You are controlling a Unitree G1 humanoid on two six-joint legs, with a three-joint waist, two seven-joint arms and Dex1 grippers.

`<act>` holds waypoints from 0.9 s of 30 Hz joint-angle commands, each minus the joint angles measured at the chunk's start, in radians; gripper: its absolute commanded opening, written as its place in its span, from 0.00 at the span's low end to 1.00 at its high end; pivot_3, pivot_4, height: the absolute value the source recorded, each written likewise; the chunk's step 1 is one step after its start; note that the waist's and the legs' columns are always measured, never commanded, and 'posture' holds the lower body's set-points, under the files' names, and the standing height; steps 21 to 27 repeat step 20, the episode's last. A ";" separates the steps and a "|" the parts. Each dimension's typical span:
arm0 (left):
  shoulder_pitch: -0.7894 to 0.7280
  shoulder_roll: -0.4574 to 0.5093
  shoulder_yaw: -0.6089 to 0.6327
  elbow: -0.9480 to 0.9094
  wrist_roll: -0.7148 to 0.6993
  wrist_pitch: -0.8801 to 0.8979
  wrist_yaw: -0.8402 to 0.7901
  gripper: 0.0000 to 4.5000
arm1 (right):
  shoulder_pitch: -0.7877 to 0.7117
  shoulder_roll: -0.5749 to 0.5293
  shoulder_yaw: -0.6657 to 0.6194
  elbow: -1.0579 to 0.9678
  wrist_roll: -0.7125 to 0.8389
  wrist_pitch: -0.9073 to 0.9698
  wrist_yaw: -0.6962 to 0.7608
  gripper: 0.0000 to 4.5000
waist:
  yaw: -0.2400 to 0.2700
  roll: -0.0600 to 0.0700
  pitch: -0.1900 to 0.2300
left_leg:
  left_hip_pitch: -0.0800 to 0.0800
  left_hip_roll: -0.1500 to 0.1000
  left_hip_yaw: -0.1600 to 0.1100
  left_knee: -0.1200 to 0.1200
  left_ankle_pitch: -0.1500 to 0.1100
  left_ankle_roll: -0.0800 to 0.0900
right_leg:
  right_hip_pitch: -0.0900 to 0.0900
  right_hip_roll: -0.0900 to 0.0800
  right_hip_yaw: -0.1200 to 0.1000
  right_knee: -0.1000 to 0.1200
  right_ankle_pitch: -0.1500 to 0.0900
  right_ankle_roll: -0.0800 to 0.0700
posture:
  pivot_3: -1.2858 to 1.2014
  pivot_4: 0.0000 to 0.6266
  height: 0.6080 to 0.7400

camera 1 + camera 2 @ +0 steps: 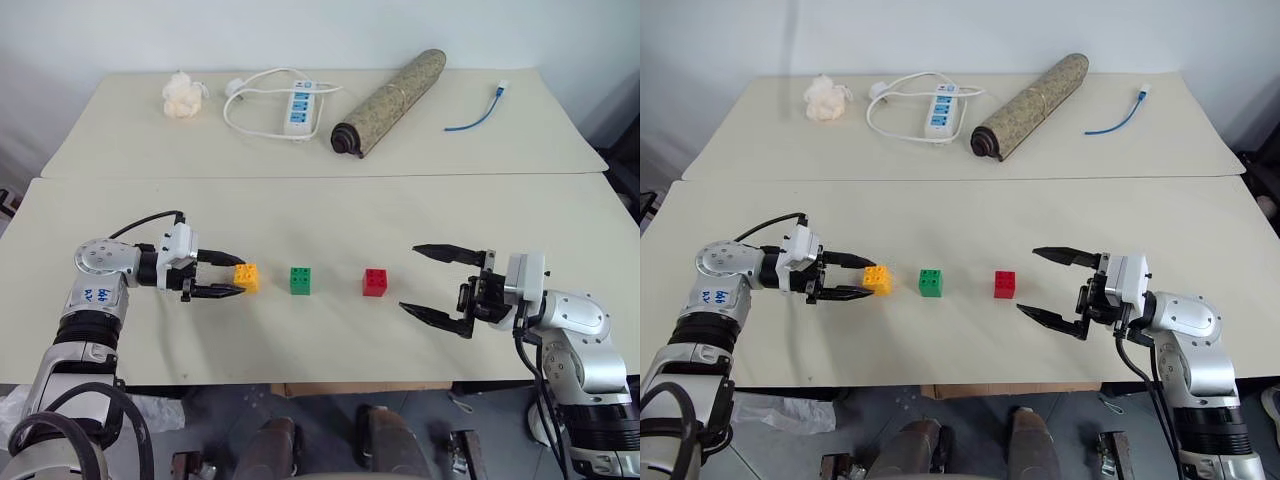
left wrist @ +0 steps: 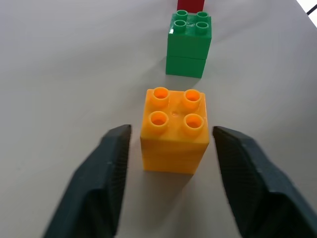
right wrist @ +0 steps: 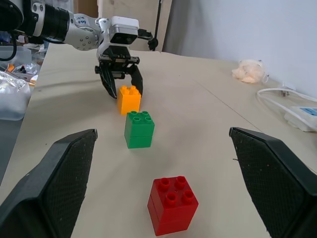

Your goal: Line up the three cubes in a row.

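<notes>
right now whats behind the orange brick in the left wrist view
The green brick stands just beyond the orange brick; behind it a sliver of the red brick, mostly covered.

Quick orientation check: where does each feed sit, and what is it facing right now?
Head stereo pair: looks forward and down over the table; both arms show.
Left wrist: looks along the open left end effector at the orange cube.
Right wrist: looks along the open right end effector at the red cube.
Shared: the green cube shows in every feed.
</notes>
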 commanded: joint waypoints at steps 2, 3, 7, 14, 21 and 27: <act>0.056 0.097 0.118 -0.151 -0.085 0.094 0.001 0.81 | -0.042 -0.027 -0.005 0.001 0.039 0.028 0.045 1.00 | -0.007 -0.002 0.001 | -0.001 0.001 0.000 0.000 0.000 0.000 | -0.001 -0.001 0.000 0.000 0.000 0.000 | 0.52 0.24 1.00; 0.091 0.118 0.150 -0.198 -0.099 0.108 0.025 0.81 | -0.052 -0.041 -0.003 0.008 0.045 0.045 0.065 1.00 | -0.009 -0.002 0.001 | -0.001 0.002 0.000 0.000 0.000 0.000 | -0.001 -0.002 0.001 0.000 0.000 0.000 | 0.52 0.24 1.00; 0.224 0.187 0.273 -0.372 -0.177 0.176 0.057 0.81 | -0.148 -0.136 0.013 0.077 0.035 0.118 0.154 1.00 | -0.014 0.000 0.002 | -0.001 0.003 -0.001 -0.001 -0.001 -0.001 | -0.001 -0.003 0.003 -0.002 0.000 0.000 | 0.52 0.24 1.00; 0.318 0.246 0.333 -0.439 -0.129 0.155 0.139 0.81 | -0.271 -0.198 0.082 0.117 0.014 0.209 0.256 1.00 | 0.004 0.000 0.002 | -0.001 0.003 -0.006 -0.001 0.000 -0.002 | 0.002 -0.003 0.004 -0.008 -0.001 -0.001 | 0.52 0.24 1.00; 0.399 0.251 0.345 -0.460 -0.097 0.150 0.208 0.81 | -0.306 -0.179 0.116 0.175 -0.052 0.155 0.262 1.00 | -0.003 0.000 0.002 | -0.004 0.002 -0.005 -0.004 -0.001 -0.001 | -0.001 -0.004 0.003 -0.007 -0.001 -0.001 | 0.52 0.24 1.00; 0.399 0.251 0.345 -0.460 -0.097 0.150 0.208 0.81 | -0.306 -0.179 0.116 0.175 -0.052 0.155 0.262 1.00 | -0.003 0.000 0.002 | -0.004 0.002 -0.005 -0.004 -0.001 -0.001 | -0.001 -0.004 0.003 -0.007 -0.001 -0.001 | 0.52 0.24 1.00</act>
